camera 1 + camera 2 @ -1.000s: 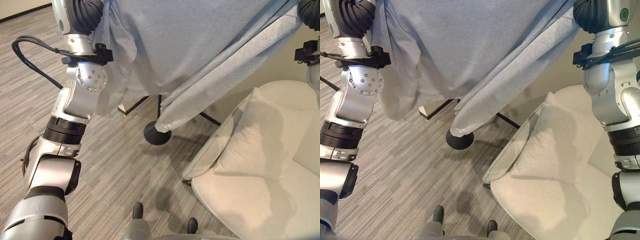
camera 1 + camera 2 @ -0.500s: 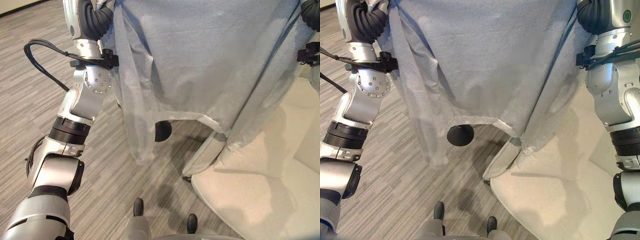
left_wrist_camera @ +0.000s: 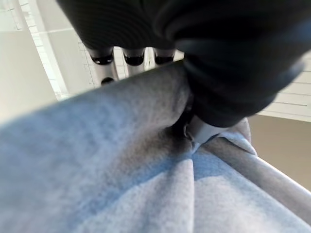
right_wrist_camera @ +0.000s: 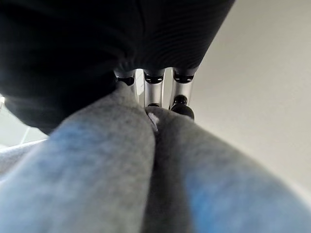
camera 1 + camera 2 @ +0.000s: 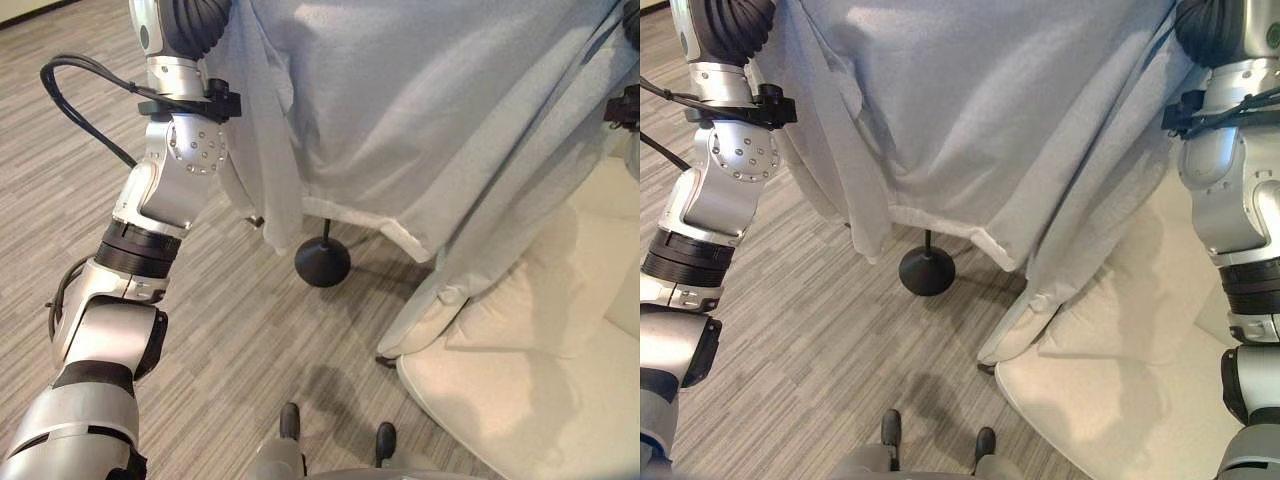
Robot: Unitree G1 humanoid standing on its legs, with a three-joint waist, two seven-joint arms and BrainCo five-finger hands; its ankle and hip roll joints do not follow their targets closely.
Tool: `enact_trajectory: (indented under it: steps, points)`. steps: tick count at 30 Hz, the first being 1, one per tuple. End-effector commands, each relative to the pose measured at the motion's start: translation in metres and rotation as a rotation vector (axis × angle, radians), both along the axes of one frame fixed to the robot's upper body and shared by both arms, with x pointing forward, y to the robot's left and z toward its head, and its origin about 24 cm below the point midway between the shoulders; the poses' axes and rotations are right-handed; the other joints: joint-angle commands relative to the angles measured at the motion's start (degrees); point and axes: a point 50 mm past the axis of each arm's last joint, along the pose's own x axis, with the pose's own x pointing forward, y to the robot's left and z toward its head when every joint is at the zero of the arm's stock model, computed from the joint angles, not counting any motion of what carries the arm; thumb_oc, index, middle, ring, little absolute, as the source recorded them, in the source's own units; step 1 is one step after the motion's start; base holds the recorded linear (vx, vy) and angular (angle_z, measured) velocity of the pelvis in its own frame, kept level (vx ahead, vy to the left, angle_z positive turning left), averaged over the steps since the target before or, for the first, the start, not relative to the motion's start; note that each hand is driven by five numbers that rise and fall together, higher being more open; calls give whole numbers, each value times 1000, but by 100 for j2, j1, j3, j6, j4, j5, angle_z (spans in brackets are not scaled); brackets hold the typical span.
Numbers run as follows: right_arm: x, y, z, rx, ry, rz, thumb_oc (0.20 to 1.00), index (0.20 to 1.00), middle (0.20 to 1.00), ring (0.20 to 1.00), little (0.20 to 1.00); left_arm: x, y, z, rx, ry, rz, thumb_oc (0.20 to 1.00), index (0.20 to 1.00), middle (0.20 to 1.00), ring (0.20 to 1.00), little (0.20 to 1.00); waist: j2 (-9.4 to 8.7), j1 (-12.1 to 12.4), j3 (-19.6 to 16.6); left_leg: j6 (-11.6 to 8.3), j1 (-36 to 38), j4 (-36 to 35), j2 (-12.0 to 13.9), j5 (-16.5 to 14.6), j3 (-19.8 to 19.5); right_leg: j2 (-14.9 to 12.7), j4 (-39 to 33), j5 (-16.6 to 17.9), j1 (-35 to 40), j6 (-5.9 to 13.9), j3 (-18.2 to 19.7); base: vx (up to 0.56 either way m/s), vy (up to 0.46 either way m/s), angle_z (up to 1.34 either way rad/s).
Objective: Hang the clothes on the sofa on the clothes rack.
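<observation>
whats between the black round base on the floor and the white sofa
Bare striped floor lies between the black round base and the white sofa, with the hanging grey garment above, in the right eye view.

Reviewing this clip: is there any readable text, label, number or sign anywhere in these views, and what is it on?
None: no legible word, number or sign in any view.
Grey garment: plain cloth, no visible tag or print, held up by the left hand and right hand.
White sofa and its cushion: unmarked.
Black round base on the floor: unmarked.
</observation>
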Motion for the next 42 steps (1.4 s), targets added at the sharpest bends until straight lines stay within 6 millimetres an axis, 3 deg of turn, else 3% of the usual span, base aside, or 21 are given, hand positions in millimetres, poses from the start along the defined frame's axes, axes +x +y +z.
enact_trajectory:
  steps: [1,5,7,8,10,11,12,14,15,17,19,21,23,26,29,32,33,34,38,42]
  points:
    - [-16,-6,28,-23,-104,-34,200,200,200,200,200,-5,2,16,-27,-66,1,200,200,200,200,200,87,-47,-228,-355,356,-308,-277,-344,89,978,49,-90,-177,-229,384,95,0,18]
    - [-15,-5,30,-16,-105,-18,200,200,200,200,200,-5,4,13,-35,-56,5,200,200,200,200,200,69,-49,-285,-297,479,-308,-290,-476,102,970,-162,63,-165,-192,218,91,-22,10]
    - [-14,0,33,-31,-106,-3,200,200,200,200,200,-6,5,14,-46,-65,0,200,200,200,200,200,-2,-26,-185,-233,501,217,-347,-701,65,887,-123,57,-150,-242,180,92,-23,0]
    - [-17,2,38,-46,-119,5,200,200,200,200,200,-8,6,14,-59,-71,-12,200,200,200,200,200,-121,21,22,-313,69,1169,-300,-877,123,743,-104,-9,-2,-302,133,40,8,-3]
    - [-19,0,38,-45,-119,0,200,200,200,200,200,-9,5,13,-66,-69,-25,200,200,200,200,200,-121,2,100,-391,-322,1722,-140,-976,158,696,-148,-46,68,-314,82,50,60,14]
    - [-20,-4,37,-46,-113,-14,200,200,200,200,200,-8,4,15,-72,-68,-30,200,200,200,200,200,-95,-4,84,-388,-513,1583,155,-874,229,632,-212,-137,170,-247,-12,100,76,29]
    - [-21,-5,37,-44,-113,-17,200,200,200,200,200,-7,3,15,-71,-67,-34,200,200,200,200,200,-102,6,63,-394,-514,1538,152,-852,224,633,-225,-127,158,-248,-20,269,226,53]
    - [-26,-15,37,-37,-134,-49,200,200,200,200,200,-6,0,23,-65,-88,-37,200,200,200,200,200,-61,30,-54,-717,-674,577,858,-28,-89,349,-361,-270,208,-82,-43,279,328,38]
    - [-27,-16,37,-35,-137,-52,200,200,200,200,200,-5,-1,24,-65,-90,-40,200,200,200,200,200,-62,28,-66,-746,-661,485,864,41,-105,363,-368,-267,192,-89,-59,203,290,-5]
    - [-28,-24,36,-43,-145,-102,200,200,200,200,200,-6,-4,25,-50,-106,-51,200,200,200,200,200,-34,81,-96,-934,-940,201,1145,409,-366,180,-417,-454,325,19,-37,233,295,-17]
    - [-22,-16,30,-56,-104,-71,200,200,200,200,200,-5,-1,26,-61,-109,-34,200,200,200,200,200,53,90,-214,-992,-747,169,1059,173,-836,-22,-417,-374,406,129,144,328,411,-29]
    - [-26,-17,34,-56,-117,-79,200,200,200,200,200,-6,-9,26,-51,-106,-65,200,200,200,200,200,181,-16,-295,-970,-653,257,883,-7,-823,-293,-344,-292,431,221,168,322,499,-68]
    - [-23,-15,34,-10,-132,-48,200,200,200,200,200,-7,-9,30,-40,-110,-64,200,200,200,200,200,185,-64,-279,-836,-620,360,676,-192,-714,-555,-146,-76,235,251,303,166,443,-8]
    - [-19,-7,36,11,-153,-23,200,200,200,200,200,-9,-6,31,-12,-118,-41,200,200,200,200,200,127,-12,-259,-636,-511,272,471,-265,-333,-762,153,598,-99,237,311,82,368,-27]
    - [-16,-3,35,11,-147,-7,200,200,200,200,200,-12,-1,31,2,-127,-10,200,200,200,200,200,137,-36,-260,-548,-279,-61,361,-179,-75,-490,427,587,-262,116,414,101,306,-64]
    - [-15,4,36,-1,-143,24,200,200,200,200,200,-12,4,28,-15,-116,0,200,200,200,200,200,47,6,-271,-434,-14,-289,135,-208,112,248,263,121,-307,-5,310,123,211,-23]
    - [-15,4,36,-2,-142,26,200,200,200,200,200,-12,5,27,-16,-115,2,200,200,200,200,200,57,18,-262,-441,13,-288,152,-234,131,264,268,106,-292,-16,326,97,111,-26]
    - [-14,5,36,2,-140,35,200,200,200,200,200,-12,7,27,-28,-111,7,200,200,200,200,200,11,-5,-202,-359,114,-303,-23,-281,157,723,124,49,-457,-97,332,71,64,-13]
    - [-14,2,34,3,-134,16,200,200,200,200,200,-10,10,20,-55,-91,5,200,200,200,200,200,75,-42,-164,-291,269,-308,-158,-383,105,976,-123,30,-410,-186,521,110,75,-10]
    - [-15,4,36,-1,-139,29,200,200,200,200,200,-8,8,13,-75,-73,-6,200,200,200,200,200,131,-67,-223,-275,437,-308,-187,-486,102,991,-339,172,-322,-202,367,104,-22,-3]
